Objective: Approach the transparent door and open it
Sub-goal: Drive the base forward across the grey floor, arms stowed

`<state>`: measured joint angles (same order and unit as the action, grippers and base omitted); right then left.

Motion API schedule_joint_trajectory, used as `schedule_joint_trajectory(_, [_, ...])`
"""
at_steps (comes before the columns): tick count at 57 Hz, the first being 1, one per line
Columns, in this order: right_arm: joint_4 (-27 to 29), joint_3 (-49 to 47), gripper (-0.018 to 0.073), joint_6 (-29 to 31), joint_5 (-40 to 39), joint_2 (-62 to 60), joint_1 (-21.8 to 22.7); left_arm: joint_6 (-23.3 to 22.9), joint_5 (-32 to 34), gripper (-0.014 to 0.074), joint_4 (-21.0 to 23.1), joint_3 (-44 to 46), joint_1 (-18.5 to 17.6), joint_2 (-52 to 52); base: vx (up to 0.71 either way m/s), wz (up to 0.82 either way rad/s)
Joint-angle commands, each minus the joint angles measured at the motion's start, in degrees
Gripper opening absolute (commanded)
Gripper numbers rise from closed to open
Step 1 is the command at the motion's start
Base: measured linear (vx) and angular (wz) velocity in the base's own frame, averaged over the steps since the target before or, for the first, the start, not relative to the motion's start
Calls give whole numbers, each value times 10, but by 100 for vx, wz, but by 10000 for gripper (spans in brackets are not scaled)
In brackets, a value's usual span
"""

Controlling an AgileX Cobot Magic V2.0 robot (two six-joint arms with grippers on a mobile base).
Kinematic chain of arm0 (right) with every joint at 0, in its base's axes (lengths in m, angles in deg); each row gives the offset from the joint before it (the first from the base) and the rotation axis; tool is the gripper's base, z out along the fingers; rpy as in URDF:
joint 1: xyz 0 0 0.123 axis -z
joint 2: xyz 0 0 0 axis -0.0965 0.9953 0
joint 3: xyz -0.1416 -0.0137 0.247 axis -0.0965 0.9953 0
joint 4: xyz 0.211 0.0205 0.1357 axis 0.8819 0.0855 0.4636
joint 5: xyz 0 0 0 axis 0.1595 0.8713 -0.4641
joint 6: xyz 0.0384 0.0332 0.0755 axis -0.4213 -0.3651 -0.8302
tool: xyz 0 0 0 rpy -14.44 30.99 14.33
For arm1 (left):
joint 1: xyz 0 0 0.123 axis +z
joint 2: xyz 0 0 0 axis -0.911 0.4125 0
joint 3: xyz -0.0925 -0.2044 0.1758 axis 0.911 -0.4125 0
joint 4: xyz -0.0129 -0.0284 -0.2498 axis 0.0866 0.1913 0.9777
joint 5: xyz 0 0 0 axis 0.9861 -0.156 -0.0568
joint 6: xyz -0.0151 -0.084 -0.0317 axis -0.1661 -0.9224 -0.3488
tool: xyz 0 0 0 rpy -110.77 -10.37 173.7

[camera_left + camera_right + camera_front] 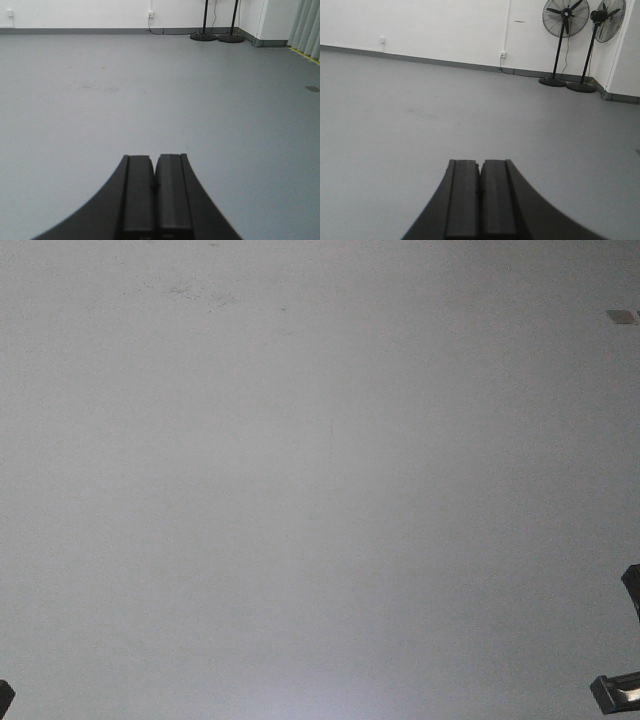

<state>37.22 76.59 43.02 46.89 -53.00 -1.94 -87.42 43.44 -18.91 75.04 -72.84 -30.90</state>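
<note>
The left fingers (pixel 139 195) and right fingers (pixel 462 195) were pressed together, empty. The transparent door appeared in no view; plain grey floor (pixel 150 90) lay ahead of them. Approach step judged in hand; next, locate the door.

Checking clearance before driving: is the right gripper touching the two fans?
Apart. The right wrist view shows the right gripper shut in the foreground, with a wide stretch of grey floor between it and the two fans by the far wall.
</note>
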Motion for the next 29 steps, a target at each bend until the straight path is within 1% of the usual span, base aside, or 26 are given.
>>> schedule_joint_trajectory(1, [-4, 3, -1, 6, -48, -7, 1, -2, 43, -6, 5, -9, -3, -9, 0, 0])
schedule_joint_trajectory(29, [-4, 3, -1, 6, -48, -7, 1, -2, 43, -6, 5, -9, -3, -9, 0, 0])
